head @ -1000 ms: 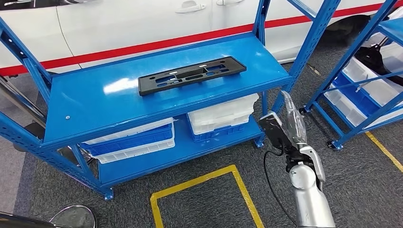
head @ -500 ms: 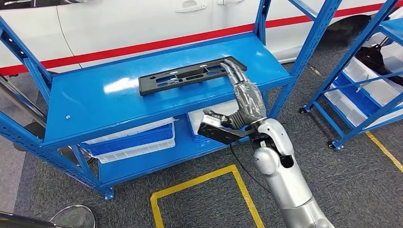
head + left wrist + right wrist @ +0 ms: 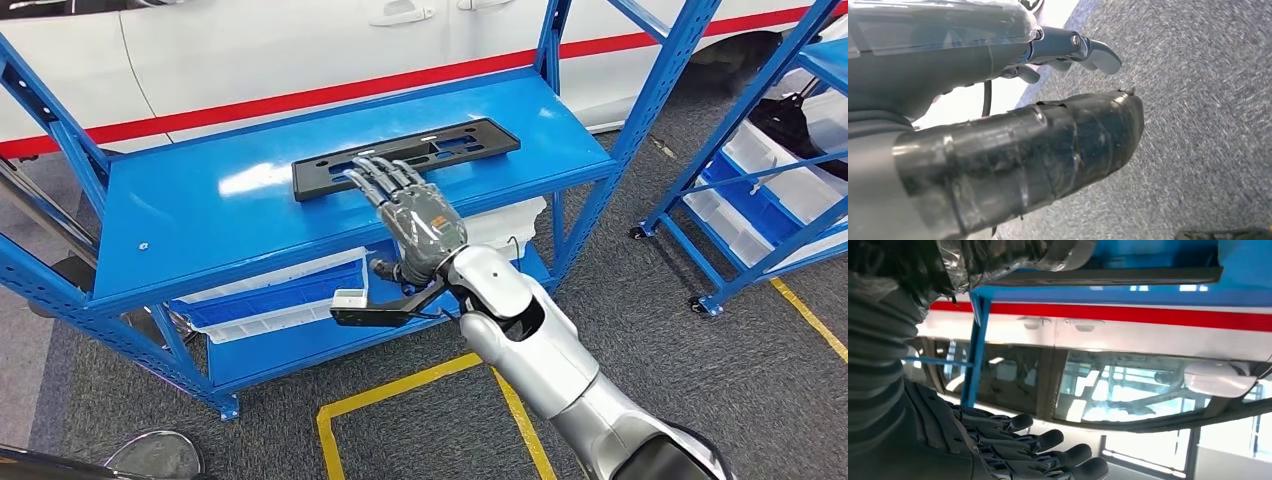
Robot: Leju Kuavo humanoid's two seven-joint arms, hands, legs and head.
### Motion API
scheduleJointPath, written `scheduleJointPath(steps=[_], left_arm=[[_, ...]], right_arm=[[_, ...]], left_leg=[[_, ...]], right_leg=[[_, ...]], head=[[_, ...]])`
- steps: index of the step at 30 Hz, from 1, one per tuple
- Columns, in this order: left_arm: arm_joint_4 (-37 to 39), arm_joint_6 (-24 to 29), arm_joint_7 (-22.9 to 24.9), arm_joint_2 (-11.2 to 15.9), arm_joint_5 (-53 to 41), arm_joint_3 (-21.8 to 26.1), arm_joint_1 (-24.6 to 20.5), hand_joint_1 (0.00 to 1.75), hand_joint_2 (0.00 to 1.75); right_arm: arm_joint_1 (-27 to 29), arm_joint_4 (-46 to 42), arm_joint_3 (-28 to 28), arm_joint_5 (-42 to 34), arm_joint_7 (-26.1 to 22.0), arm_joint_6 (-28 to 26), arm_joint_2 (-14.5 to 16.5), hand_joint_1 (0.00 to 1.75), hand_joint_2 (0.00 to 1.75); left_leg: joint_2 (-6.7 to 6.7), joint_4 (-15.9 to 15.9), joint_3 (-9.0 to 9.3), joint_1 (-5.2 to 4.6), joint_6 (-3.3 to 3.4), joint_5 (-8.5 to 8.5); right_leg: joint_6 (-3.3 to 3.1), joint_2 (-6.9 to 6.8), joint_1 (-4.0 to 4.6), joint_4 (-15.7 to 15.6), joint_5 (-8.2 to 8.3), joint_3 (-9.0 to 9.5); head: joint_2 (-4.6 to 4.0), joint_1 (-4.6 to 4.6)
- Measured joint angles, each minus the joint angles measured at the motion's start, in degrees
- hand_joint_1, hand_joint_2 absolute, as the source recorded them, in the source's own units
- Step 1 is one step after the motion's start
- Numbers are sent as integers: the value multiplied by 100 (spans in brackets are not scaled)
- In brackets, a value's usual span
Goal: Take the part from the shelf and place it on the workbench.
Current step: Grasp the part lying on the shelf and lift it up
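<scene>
A long black plastic part (image 3: 465, 140) with several slots lies flat on the top board of the blue shelf (image 3: 190, 225). My right hand (image 3: 412, 208) reaches over the board's front edge, palm down and fingers stretched apart. Its fingertips (image 3: 372, 172) lie at the near edge of the part's middle and grip nothing. In the right wrist view, the dark fingers (image 3: 1048, 452) are straight, and the part (image 3: 1128, 275) is a dark strip against the blue board. My left hand (image 3: 998, 75) hangs over grey floor, holding nothing, with its fingers (image 3: 1093, 52) loosely extended.
White and blue bins (image 3: 285, 295) (image 3: 475, 240) sit on the lower shelf. Blue uprights (image 3: 655, 90) frame the shelf's right end. A white car with a red stripe (image 3: 300, 60) stands behind. A second blue rack (image 3: 770, 180) stands to the right. Yellow tape (image 3: 420, 385) marks the floor.
My right arm swung from beside the shelf's right post and leftward across the board. Its hand now lies over the middle of the part. The part has not moved.
</scene>
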Motion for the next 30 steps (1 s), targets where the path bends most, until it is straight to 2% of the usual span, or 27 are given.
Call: scheduleJointPath(steps=[14, 23, 30], left_arm=[[56, -205, -43, 43, -255, -344, -136, 0, 0], [82, -310, -46, 45, -233, -617, -210, 0, 0], [87, -310, -39, 45, -220, -633, -216, 0, 0]], right_arm=[[-339, 951, 308, 233, 160, -51, 151, 0, 175], [-783, 2403, 73, 356, 459, -504, 286, 0, 175], [-821, 2564, 2, 371, 484, -546, 295, 0, 175]], left_leg=[[0, 6, -1, 0, 0, 0], [0, 18, -4, 0, 0, 1], [0, 20, -5, 0, 0, 1]], right_leg=[[0, 1, 0, 0, 1, 0], [-1, 0, 1, 0, 3, 1], [-1, 0, 1, 1, 3, 1]], head=[[0, 0], [0, 0], [0, 0]])
